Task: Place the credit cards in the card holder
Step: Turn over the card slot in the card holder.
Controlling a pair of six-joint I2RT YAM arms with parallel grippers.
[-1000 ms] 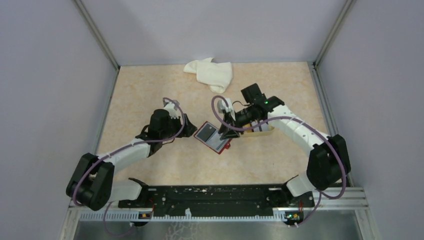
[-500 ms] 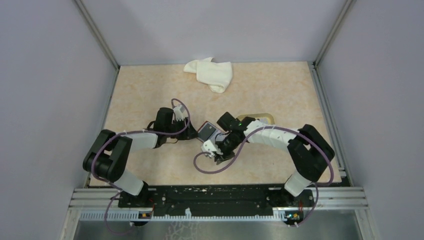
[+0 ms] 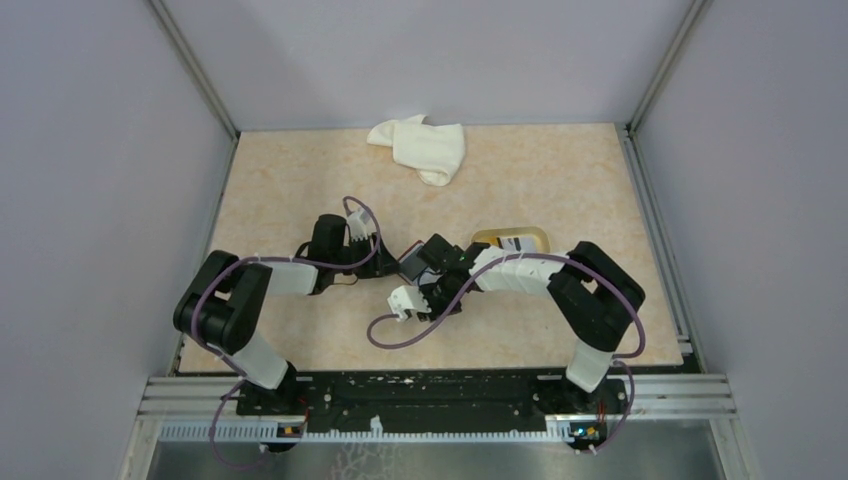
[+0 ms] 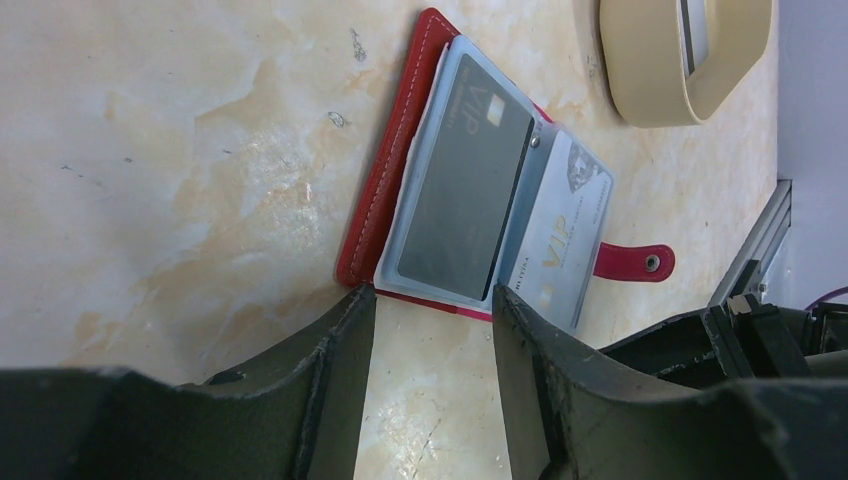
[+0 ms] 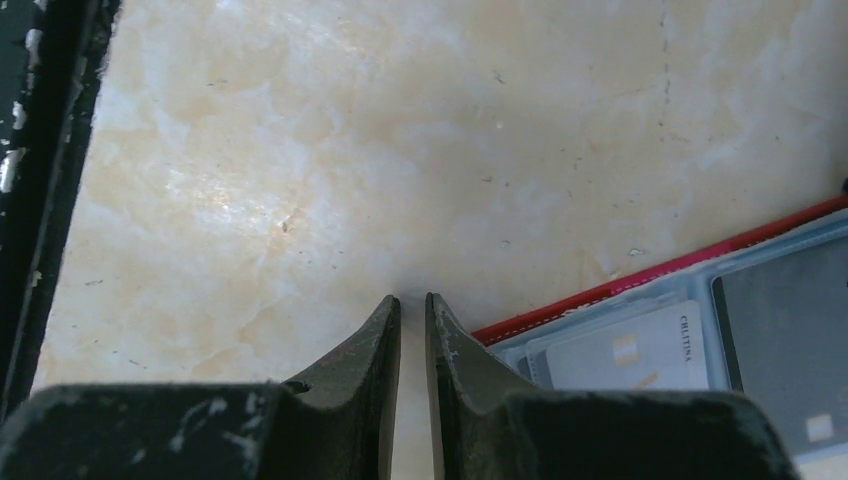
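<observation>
I think the left gripper (image 4: pixel 430 300), half open at the nearest edge of the opened card holder (image 4: pixel 465 190) on the table (image 4: pixel 150 150), should pin it gently while the nearly closed, empty right gripper (image 5: pixel 412 305) lifts its flap.

card holder (image 3: pixel 416 263) left of tray (image 3: pixel 511 231), cloth (image 3: pixel 421 147) behind both

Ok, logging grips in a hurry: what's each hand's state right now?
Left hand: open, tips at the card holder's edge.
Right hand: nearly closed, empty.

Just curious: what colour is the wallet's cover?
The wallet is red; left wrist view shows it best.
</observation>
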